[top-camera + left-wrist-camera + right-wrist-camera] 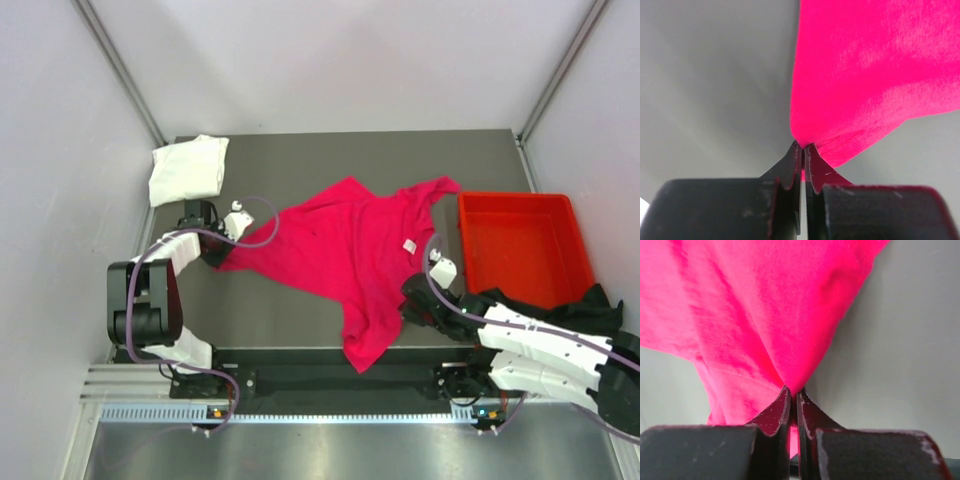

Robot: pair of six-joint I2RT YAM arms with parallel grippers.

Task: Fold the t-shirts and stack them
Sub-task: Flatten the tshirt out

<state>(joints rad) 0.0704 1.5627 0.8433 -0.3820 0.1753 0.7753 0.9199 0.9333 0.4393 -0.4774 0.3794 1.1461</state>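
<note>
The magenta-pink t-shirt (350, 245) lies spread and rumpled across the middle of the table, one end hanging over the near edge. My left gripper (213, 252) is shut on its left edge; the left wrist view shows pink cloth (865, 75) pinched between the jaws at my left gripper (803, 146). My right gripper (412, 296) is shut on its right lower edge; pink cloth (765, 305) is pinched at my right gripper (794, 390). A folded white t-shirt (188, 168) lies at the far left corner. A black t-shirt (575, 305) lies bunched by the right arm.
A red plastic bin (520, 245) stands at the right side of the table, seemingly nothing in it. White walls close in the table at left, right and back. The dark table (290, 325) shows bare between the pink shirt and the left arm.
</note>
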